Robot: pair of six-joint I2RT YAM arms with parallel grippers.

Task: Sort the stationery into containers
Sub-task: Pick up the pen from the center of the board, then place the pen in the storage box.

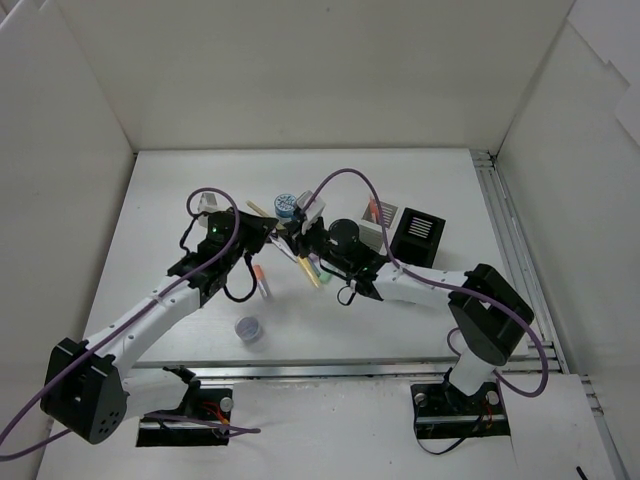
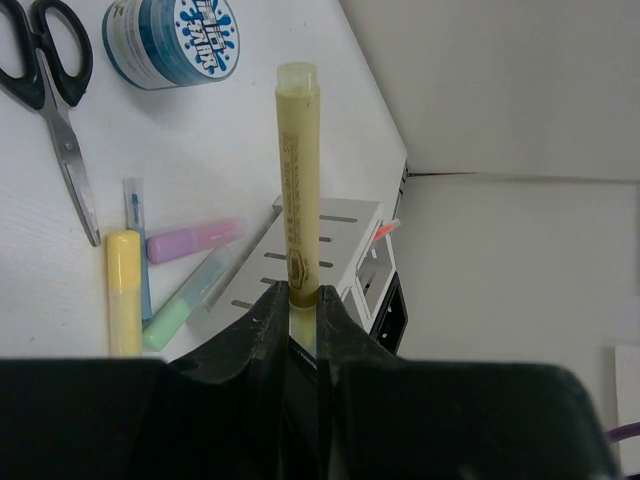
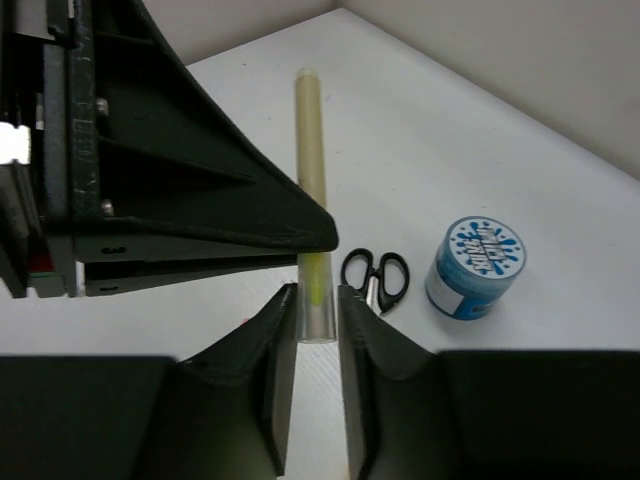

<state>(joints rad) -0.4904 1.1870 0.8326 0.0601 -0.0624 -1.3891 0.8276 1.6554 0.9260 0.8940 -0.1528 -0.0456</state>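
Observation:
My left gripper [image 2: 303,300] is shut on a yellow marker [image 2: 299,180], which sticks out nearly level from its jaws. My right gripper [image 3: 318,300] meets it from the other side, and its fingers close on the marker's clear cap end [image 3: 317,300]. The two grippers [image 1: 268,232] [image 1: 293,238] meet above the table's middle. Black-handled scissors [image 3: 375,275] and the blue patterned tin [image 3: 475,265] lie beyond. The white mesh organizer [image 2: 330,250] and the black holder [image 2: 390,310] stand at the right. The purple jar [image 1: 248,328] sits near the front.
On the table lie a second yellow marker [image 2: 123,290], a purple one [image 2: 195,240], a green one [image 2: 185,300] and a thin blue pen [image 2: 135,220]. A pink and orange pen [image 1: 262,280] lies left of centre. White walls enclose the table.

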